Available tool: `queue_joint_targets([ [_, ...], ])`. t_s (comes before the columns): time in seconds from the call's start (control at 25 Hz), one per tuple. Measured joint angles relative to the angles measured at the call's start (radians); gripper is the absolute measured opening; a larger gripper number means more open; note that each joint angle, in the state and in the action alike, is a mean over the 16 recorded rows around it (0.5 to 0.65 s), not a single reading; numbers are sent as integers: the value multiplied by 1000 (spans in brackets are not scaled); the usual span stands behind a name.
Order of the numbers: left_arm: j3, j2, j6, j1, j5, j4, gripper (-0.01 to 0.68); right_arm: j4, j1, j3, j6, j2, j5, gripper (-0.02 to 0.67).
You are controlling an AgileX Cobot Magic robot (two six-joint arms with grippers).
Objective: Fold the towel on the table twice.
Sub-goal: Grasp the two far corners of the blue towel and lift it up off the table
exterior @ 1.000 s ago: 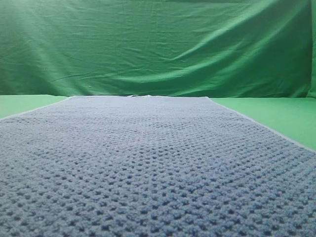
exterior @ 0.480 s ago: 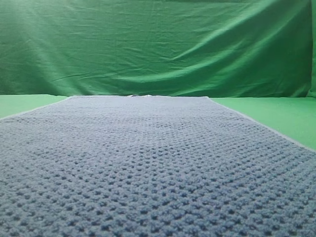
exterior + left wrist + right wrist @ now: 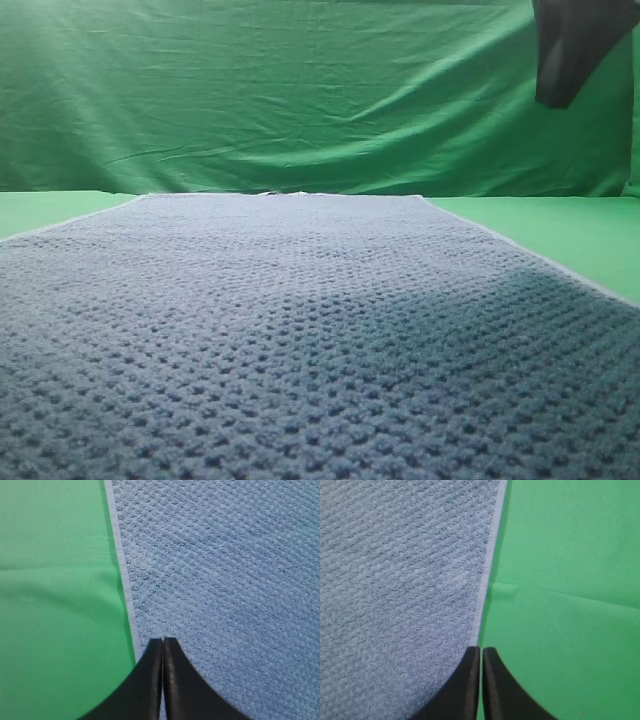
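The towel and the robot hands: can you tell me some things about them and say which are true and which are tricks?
1. The towel lies spread flat on the green table. True.
2. The towel is bright red. False: it is blue-grey with a bumpy weave.
3. The left hand is shut, above the towel's hemmed edge. True.
4. The right hand is wide open. False: its fingers are pressed together.
5. The towel is already folded in half. False: no fold shows.

The left gripper (image 3: pixel 163 641) points up the frame, jaws pressed together. The right gripper (image 3: pixel 481 650) does likewise. A dark arm (image 3: pixel 570 45) fills the high view's upper right corner.
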Motion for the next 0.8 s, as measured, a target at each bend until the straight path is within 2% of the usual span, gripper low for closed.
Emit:
queue_joint_targets([
  [0.56, -216, 325, -24, -30, 14, 96, 0, 8, 0, -189, -3, 267, -6, 3],
  [0.68, -240, 356, -38, -38, 2, 121, 0, 8, 0, -217, -11, 303, -7, 32],
  [0.8, -255, 376, -54, -45, -11, 135, 25, 9, 0, -234, -21, 329, -11, 102],
])
